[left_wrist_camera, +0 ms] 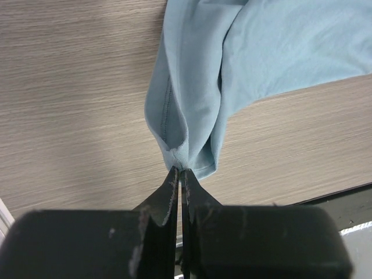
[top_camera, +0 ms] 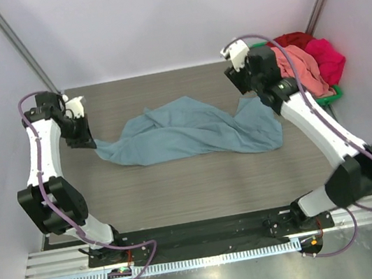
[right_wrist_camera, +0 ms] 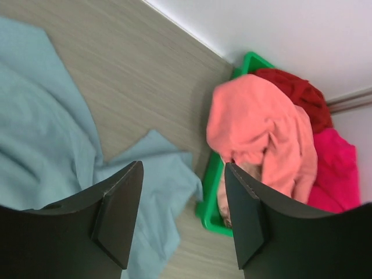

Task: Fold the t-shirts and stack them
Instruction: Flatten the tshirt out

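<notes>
A dusty blue-grey t-shirt (top_camera: 192,131) lies crumpled across the middle of the table. My left gripper (top_camera: 86,142) is shut on its left corner; in the left wrist view the fingers (left_wrist_camera: 180,170) pinch a bunched hem of the blue cloth (left_wrist_camera: 261,46). My right gripper (top_camera: 239,80) hovers over the shirt's right end, open, with nothing between its fingers (right_wrist_camera: 183,165); the blue cloth (right_wrist_camera: 40,128) lies below it. A salmon-pink tee (right_wrist_camera: 256,128), a red tee (right_wrist_camera: 296,93) and a magenta tee (right_wrist_camera: 340,168) are heaped in the bin.
A green plastic bin (top_camera: 331,96) stands at the table's back right corner, its near rim (right_wrist_camera: 212,203) just right of the open right gripper. White walls close in the table on three sides.
</notes>
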